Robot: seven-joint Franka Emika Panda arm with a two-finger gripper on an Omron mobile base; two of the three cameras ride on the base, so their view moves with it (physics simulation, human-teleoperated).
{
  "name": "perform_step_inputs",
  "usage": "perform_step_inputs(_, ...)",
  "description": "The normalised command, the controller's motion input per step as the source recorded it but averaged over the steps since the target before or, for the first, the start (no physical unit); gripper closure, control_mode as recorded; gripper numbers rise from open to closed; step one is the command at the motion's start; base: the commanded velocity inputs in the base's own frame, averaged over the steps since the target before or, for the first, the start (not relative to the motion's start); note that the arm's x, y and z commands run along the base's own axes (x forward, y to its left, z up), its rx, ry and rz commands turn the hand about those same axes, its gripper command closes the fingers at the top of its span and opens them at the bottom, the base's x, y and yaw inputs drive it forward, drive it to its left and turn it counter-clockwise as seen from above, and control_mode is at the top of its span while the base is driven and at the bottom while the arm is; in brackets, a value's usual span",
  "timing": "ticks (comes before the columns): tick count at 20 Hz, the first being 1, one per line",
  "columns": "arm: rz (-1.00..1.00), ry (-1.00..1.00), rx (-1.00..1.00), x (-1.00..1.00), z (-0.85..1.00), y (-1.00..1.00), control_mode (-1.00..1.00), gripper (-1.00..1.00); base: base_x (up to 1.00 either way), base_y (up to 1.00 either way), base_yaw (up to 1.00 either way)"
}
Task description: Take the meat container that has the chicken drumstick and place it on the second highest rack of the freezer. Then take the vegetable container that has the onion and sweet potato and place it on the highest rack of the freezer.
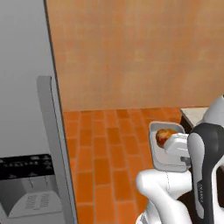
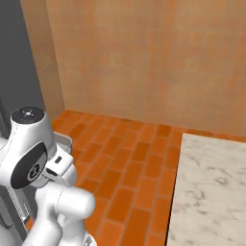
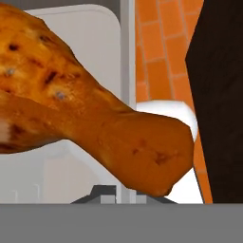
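Now, line by line:

Meat container: small shallow grey rectangular tray [image 1: 156, 153], held up above the orange-tiled floor [image 1: 105, 162], just in front of the white arm [image 1: 205, 170]. In the hand view its pale inner floor and one rounded corner [image 3: 102, 42] lie behind the meat. In the right base view a grey rim [image 2: 64, 141] peeks out beside the arm's round joint.

Chicken drumstick: glossy orange-brown drumstick [image 1: 162, 136] lying in the far part of the tray. Up close in the hand view [image 3: 95, 109], its bulbous body sits at the upper left and the narrower end points toward the lower right.

Gripper: the white hand [image 1: 177, 146] sits over the tray's near right part. Its jaws are slightly apart, with the rim between them, and the tray hanging clear of the floor under the hand shows it is pinched at the rim; the fingertips themselves show at the bottom of the hand view.

Freezer: tall grey appliance [image 1: 24, 96] at the left, with a long grey bar handle [image 1: 54, 144] down its door and a dark dispenser panel [image 1: 26, 168] low on the front. The tray is well apart from it, to its right.

Counter: pale marble top [image 2: 211, 192] at the right, beside the floor tiles.

Wall: tan wall [image 1: 131, 52] behind everything.
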Motion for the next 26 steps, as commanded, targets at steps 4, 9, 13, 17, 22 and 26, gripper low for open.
perform_step_inputs(4, 0.0, 0.0, 0.0, 0.0, 0.0, 0.0, 1.0, 1.0, 0.72, -0.25, 0.29)
perform_step_inputs(9, 0.0, 0.0, 0.0, 0.0, 0.0, 0.0, 1.0, 1.0, 0.36, -0.29, 0.52)
perform_step_inputs(13, 0.0, 0.0, 0.0, 0.0, 0.0, 0.0, 1.0, 1.0, 0.27, -0.49, 0.64)
perform_step_inputs(17, 0.0, 0.0, 0.0, 0.0, 0.0, 0.0, 1.0, 1.0, 0.5, -0.59, 0.65)
perform_step_inputs(22, 0.0, 0.0, 0.0, 0.0, 0.0, 0.0, 1.0, 1.0, 0.74, -0.56, 0.57)
perform_step_inputs(26, 0.0, 0.0, 0.0, 0.0, 0.0, 0.0, 1.0, 1.0, 0.98, -0.69, 0.27)
